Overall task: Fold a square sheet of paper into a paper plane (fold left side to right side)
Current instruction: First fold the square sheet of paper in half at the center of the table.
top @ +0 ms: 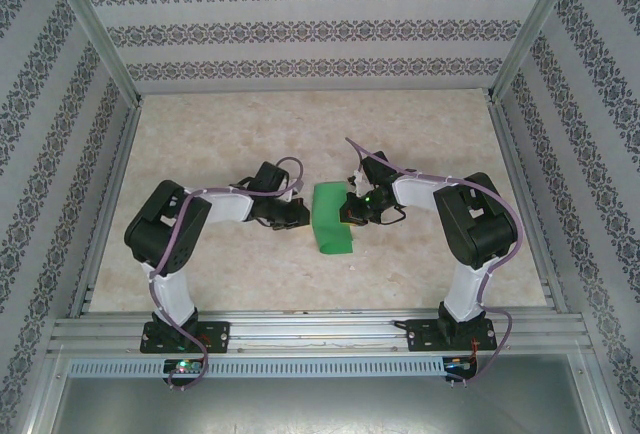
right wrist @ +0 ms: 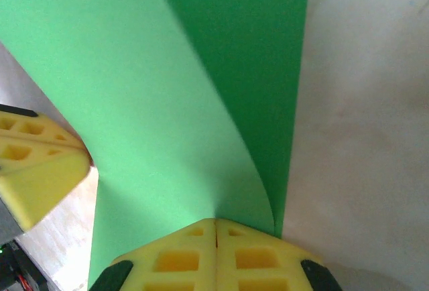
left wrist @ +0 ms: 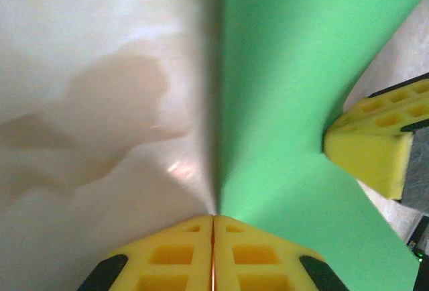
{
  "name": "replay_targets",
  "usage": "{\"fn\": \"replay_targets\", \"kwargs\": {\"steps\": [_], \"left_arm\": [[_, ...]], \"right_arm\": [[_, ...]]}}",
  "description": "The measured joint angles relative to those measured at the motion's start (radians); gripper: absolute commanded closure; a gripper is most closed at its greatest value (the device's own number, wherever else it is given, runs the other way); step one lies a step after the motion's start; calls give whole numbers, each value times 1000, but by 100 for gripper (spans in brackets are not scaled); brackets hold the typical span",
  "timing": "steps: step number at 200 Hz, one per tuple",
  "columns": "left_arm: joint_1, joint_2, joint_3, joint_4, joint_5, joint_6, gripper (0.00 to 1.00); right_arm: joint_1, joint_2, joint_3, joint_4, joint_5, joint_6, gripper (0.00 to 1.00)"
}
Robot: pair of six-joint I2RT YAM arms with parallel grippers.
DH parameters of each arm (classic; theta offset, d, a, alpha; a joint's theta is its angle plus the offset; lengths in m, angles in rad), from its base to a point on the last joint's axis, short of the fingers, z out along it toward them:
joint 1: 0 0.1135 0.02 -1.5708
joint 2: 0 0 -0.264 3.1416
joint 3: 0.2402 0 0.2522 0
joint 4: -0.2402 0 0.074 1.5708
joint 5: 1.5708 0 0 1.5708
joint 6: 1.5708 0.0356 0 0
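The square sheet of paper (top: 331, 222) lies on the table (top: 420, 134), right between the two pincers. The left pincer (top: 297, 216) sits just beside one long side of the green paper, and the right pincer (top: 352, 212) sits at the other side, so the two tips face each other across it. From the left wrist, the left pincer (left wrist: 213, 254) has its two yellow fingers pressed together. The edge of the paper (left wrist: 295, 103) runs straight into the line where they meet, so it is at the paper's edge. The green sheet goes up and away from that tip, and a yellow finger (left wrist: 369, 150) of the right pincer pokes in over the paper's far side. From the right wrist, the right pincer (right wrist: 216, 254) is pressed together too, pressing down on the paper (right wrist: 147, 103). Just ahead of its tip, a light green top flap curls over a darker green layer under it.
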Motion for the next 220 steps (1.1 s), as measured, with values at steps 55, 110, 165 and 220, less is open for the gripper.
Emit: {"fn": "replay_targets", "kwargs": {"steps": [55,110,165,220], "left_arm": [[8,-98,-20,-46,-14,6,96],[-77,-56,40,-10,37,-25,96],[-97,13,62,-2,50,-31,96],[-97,18,47,-15,50,-26,96]], "right_arm": [[0,0,0,2,-1,0,100],[1,0,0,2,-1,0,100],[1,2,0,2,-3,0,100],[1,3,0,2,-3,0,100]]}}
